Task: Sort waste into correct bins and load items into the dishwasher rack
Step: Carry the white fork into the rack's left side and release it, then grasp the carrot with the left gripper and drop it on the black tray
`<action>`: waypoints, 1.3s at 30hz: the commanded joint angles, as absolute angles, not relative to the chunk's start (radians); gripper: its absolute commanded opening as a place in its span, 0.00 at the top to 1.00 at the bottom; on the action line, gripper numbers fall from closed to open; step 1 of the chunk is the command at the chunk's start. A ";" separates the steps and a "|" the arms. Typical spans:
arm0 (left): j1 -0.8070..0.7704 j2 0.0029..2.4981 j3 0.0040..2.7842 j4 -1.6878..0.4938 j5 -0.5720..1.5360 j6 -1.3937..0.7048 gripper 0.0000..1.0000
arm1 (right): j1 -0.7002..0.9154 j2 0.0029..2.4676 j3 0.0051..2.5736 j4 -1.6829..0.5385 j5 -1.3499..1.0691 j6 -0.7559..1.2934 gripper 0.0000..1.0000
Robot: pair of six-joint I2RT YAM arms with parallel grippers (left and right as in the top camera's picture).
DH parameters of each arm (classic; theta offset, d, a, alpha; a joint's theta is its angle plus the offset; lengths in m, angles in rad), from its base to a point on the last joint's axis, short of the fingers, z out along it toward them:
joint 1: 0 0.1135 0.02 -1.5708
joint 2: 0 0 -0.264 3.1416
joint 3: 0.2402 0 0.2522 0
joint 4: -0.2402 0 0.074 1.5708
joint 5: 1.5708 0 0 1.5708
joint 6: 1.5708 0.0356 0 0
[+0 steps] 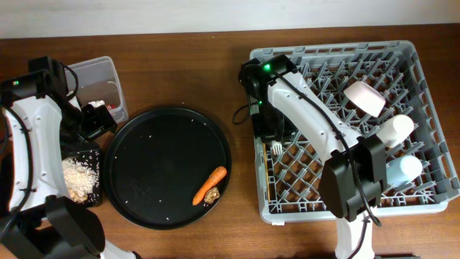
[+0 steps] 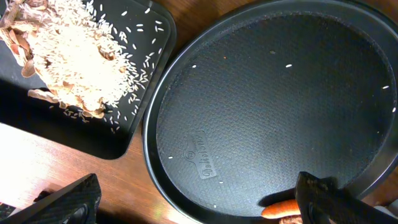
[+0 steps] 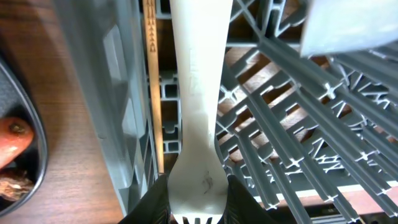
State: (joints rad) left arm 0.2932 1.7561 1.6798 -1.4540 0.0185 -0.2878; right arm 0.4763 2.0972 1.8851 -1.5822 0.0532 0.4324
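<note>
The right jaws clamp the white plastic fork (image 3: 196, 93) near its tines, inside the left part of the large grey lattice dishwasher rack (image 1: 302, 211) at the right edge of the desk (image 1: 187, 57). The left jaws gape near the flat black rectangular tray (image 2: 93, 140) of pale shredded scraps (image 2: 74, 50) by the left edge.

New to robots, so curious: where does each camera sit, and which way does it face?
Overhead: above the table, facing straight down on round black tray, dishwasher rack, left arm, right arm.
Left wrist: down on flat black tray of scraps; left gripper open below.
Right wrist: along the white plastic fork over the rack, right gripper pinching it.
Shared: carrot in all three.
</note>
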 commanded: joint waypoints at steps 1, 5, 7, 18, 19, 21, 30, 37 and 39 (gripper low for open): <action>0.290 1.752 1.684 -1.453 0.022 -0.299 0.01 | 0.472 2.077 1.819 -1.551 0.064 0.426 0.76; 0.290 1.752 1.684 -1.453 0.023 -0.299 0.01 | 0.472 2.077 1.790 -1.522 0.060 0.425 0.75; 0.290 1.752 1.684 -1.453 0.022 -0.299 0.01 | 0.472 2.077 1.790 -1.512 0.047 0.418 0.60; 0.290 1.752 1.684 -1.453 0.031 -0.298 0.01 | 0.433 1.846 1.824 -1.496 0.012 0.392 0.57; 0.288 1.752 1.684 -1.453 0.043 -0.297 0.01 | 0.393 1.786 1.824 -1.492 0.012 0.391 0.54; 0.265 1.752 1.684 -1.452 0.046 -0.286 0.01 | 0.313 1.712 1.824 -1.493 0.012 0.364 0.45; -0.218 1.752 1.639 -1.430 0.049 -0.143 0.01 | -0.078 1.650 1.818 -1.627 0.000 0.164 0.32; -0.495 1.752 1.309 -1.164 0.075 -0.140 0.01 | -0.092 1.651 1.818 -1.623 0.001 0.164 0.30; -0.522 1.752 1.213 -1.076 0.075 -0.140 0.01 | -0.092 1.651 1.818 -1.624 0.001 0.164 0.30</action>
State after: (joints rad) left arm -0.5030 1.7573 1.2911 -1.1324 0.0608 -0.1562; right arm -0.0864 1.6505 1.8156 -1.6241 0.0021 0.1753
